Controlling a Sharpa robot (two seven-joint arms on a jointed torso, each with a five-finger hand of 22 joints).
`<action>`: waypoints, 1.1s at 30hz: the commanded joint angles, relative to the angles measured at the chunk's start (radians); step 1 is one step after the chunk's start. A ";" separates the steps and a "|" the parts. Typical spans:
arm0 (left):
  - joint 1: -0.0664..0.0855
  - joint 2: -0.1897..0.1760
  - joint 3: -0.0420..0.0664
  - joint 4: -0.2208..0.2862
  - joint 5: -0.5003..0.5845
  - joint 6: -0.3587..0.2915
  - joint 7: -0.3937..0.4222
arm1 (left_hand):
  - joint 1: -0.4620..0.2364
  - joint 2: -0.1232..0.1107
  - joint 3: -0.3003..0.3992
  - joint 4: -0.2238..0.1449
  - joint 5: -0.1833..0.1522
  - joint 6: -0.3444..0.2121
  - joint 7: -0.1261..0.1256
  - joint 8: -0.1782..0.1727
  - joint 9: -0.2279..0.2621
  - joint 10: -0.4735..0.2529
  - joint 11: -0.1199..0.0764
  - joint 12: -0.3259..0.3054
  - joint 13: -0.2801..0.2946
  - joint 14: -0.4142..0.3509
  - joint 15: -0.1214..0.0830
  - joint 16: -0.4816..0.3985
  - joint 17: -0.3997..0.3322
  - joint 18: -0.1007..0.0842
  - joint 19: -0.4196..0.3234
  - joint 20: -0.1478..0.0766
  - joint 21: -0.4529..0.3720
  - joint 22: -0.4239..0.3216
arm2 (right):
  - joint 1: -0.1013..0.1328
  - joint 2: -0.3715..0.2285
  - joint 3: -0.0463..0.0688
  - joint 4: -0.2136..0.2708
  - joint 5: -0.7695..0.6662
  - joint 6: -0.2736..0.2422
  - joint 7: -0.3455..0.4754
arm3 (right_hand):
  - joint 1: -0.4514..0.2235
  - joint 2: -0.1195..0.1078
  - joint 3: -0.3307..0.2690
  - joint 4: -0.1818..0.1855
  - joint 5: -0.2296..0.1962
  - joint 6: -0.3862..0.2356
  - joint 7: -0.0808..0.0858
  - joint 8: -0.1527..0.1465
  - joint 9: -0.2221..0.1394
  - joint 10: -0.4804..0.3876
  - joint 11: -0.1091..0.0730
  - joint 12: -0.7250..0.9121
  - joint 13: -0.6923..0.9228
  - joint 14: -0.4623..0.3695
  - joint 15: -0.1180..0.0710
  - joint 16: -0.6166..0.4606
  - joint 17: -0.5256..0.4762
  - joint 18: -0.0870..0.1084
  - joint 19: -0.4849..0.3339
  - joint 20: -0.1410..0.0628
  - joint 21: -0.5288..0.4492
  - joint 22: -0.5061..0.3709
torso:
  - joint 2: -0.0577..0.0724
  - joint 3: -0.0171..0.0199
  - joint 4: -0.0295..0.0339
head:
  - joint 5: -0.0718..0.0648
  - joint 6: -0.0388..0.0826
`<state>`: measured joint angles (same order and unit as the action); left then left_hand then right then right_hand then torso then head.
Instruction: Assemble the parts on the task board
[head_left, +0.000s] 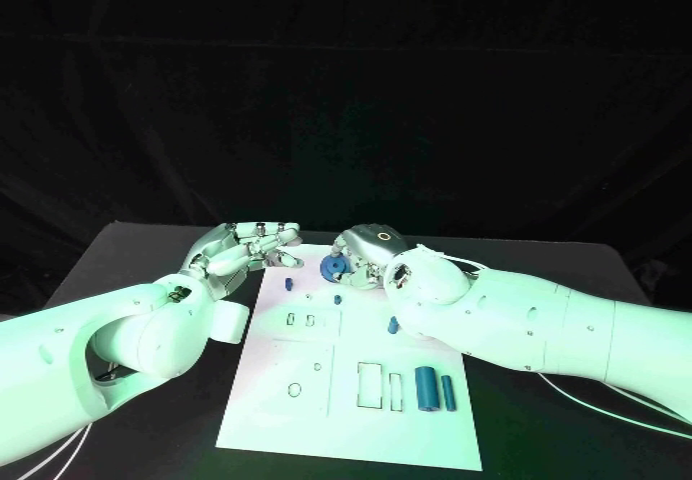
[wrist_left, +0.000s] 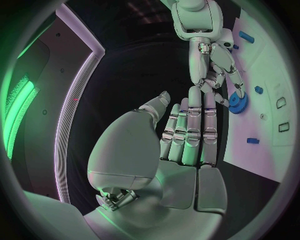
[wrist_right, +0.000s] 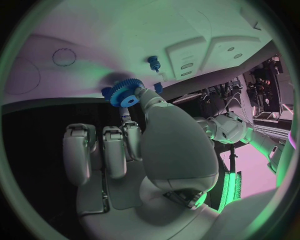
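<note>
Pinching a blue gear (head_left: 333, 267) between thumb and a fingertip, my right hand (head_left: 368, 255) holds it over the far edge of the board (head_left: 310, 400), at about twelve o'clock in the head view. From my right wrist the gear (wrist_right: 125, 95) shows its toothed rim and pale hub, with the board's edge just behind it and a small blue peg (wrist_right: 153, 62) standing on the board near it. My left hand (head_left: 245, 247) sits at about eleven o'clock, just off the board's far left corner, over the bench (head_left: 130, 260); its fingers (wrist_left: 187, 125) are held straight and side by side with nothing in them, the thumb set apart, their tips near my right hand and the gear (wrist_left: 237, 101). On the board, two blue cylinders (head_left: 436, 388) lie side by side at about four o'clock, and smaller blue pieces (head_left: 392, 324) are scattered nearer the middle and far end.
</note>
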<state>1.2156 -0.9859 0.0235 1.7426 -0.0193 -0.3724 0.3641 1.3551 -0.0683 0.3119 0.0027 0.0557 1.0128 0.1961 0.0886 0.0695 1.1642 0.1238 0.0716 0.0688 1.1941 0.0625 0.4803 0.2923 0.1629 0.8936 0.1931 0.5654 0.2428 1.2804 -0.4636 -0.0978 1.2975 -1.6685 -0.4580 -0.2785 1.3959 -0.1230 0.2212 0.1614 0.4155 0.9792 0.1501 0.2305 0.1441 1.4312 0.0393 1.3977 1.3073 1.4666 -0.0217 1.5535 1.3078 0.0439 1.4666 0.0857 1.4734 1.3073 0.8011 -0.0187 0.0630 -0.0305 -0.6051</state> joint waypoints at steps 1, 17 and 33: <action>0.001 0.003 0.001 0.000 0.002 0.012 0.005 | 0.005 -0.001 0.002 -0.003 0.001 0.002 0.004 -0.006 0.001 0.003 0.006 -0.004 0.001 -0.007 -0.002 0.005 0.001 0.018 -0.006 0.000 0.003 0.001 | -0.001 0.007 0.000 -0.004 -0.024 -0.006 -0.003 | 0.006 0.002 0.008 0.000 -0.003 0.035 -0.029 0.002 0.019 0.002 0.000 0.002 0.096 0.098 -0.008 0.006 0.235 -0.013 0.028 -0.006 0.003 0.147 | 0.000 0.0003 0.0006 | 0.000 -0.001; 0.001 0.005 0.001 -0.002 0.002 0.013 0.003 | 0.004 -0.001 0.002 -0.002 0.001 0.002 0.004 -0.006 0.001 0.003 0.006 -0.004 0.001 -0.008 -0.002 0.006 0.001 0.018 -0.007 0.000 0.003 0.001 | -0.002 0.033 0.000 -0.034 -0.026 0.026 -0.012 | -0.026 -0.014 0.020 0.003 -0.043 0.026 -0.022 -0.020 0.018 -0.015 0.005 -0.018 0.080 0.097 -0.004 0.005 0.232 -0.012 0.024 -0.004 -0.003 0.143 | -0.001 0.0005 -0.0001 | 0.006 -0.004; 0.001 0.008 0.001 -0.006 0.002 0.013 0.003 | 0.003 -0.001 0.002 -0.002 0.001 0.002 0.004 -0.006 0.001 0.002 0.006 -0.004 0.001 -0.009 -0.002 0.006 0.002 0.018 -0.007 0.000 0.003 0.001 | -0.003 0.034 0.000 -0.027 -0.018 0.067 -0.008 | -0.061 -0.032 0.015 0.008 -0.133 0.005 -0.009 -0.057 0.013 -0.023 0.018 -0.026 0.073 0.098 0.008 0.007 0.237 -0.011 0.022 0.007 -0.007 0.142 | -0.001 0.0005 -0.0007 | 0.005 -0.006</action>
<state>1.2155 -0.9805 0.0235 1.7359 -0.0192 -0.3721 0.3630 1.3551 -0.0683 0.3119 0.0027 0.0557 1.0128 0.1961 0.0886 0.0695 1.1642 0.1238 0.0716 0.0688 1.1902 0.0590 0.4802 0.2930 0.1630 0.8936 0.1931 0.5654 0.2427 1.2790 -0.4287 -0.0971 1.2697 -1.6790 -0.4192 -0.2846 1.3432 -0.1540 0.2404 0.1700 0.2808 0.9859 0.1433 0.1760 0.1564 1.4113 0.0519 1.3762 1.3079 1.4666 -0.0216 1.5535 1.3075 0.0449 1.4665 0.0857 1.4693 1.3078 0.8000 -0.0184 0.0623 -0.0262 -0.6116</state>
